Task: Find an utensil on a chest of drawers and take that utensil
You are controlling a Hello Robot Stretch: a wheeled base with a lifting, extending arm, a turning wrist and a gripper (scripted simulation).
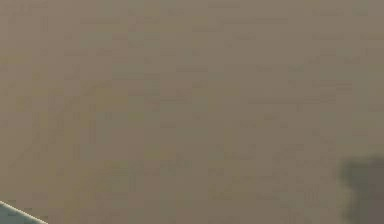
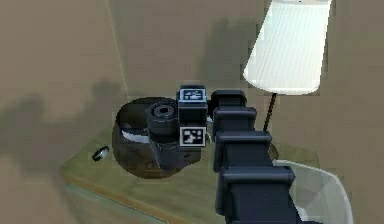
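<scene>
While the arm's dark square bar (image 2: 250, 170) is lying out from the arm side view's bottom edge, a pale wire-sided bin (image 2: 325, 192) is sitting just right of it. The green-tan flat top of the chest of drawers (image 2: 95, 178) is showing to its left. Near that top's left edge a small dark blob with a pale spot (image 2: 98, 155) is lying flat. I am judging this to be the utensil, though it is too small to give a shape or a handle. Farther out, a big dark glossy rounded thing (image 2: 140, 145) is sitting on the same top, just a narrow gap from the blob. The gripper (image 2: 158, 122) is hanging at or over it beside the two white marker squares (image 2: 192, 97). With that thing behind the gripper, I cannot tell how the jaws are standing or whether they are holding anything. Judged as a utensil, the blob is looking light, stiff and smooth. It is lying low, so it is likely to skid on the top when nudged. The best hold is probably across its narrow middle, coming from above. Farther back, a white cone-shaded lamp on a thin dark stem (image 2: 290, 45) is standing against the plain tan wall (image 2: 60, 50). In the forward view the same tan wall (image 1: 190, 100) is facing the camera, with a pale sliver (image 1: 18, 212) at the bottom left corner.
</scene>
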